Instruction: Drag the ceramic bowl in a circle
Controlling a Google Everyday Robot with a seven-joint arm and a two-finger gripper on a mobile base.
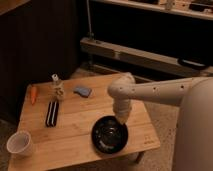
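Tabletop (75, 127) (wooden): end effector (121, 119) at ceramic bowl (106, 137).

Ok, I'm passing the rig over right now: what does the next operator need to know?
Gripper: down at the far right rim of the dark round ceramic bowl, arm reaching in from the right; contact unconfirmed.
Bowl: upright on the light wooden table, near its front right edge.
Nearby: white cup at the front left corner, flat black bar left of the bowl, both apart from it.
Done: approach. Left: the full circular drag, as far as this view shows.
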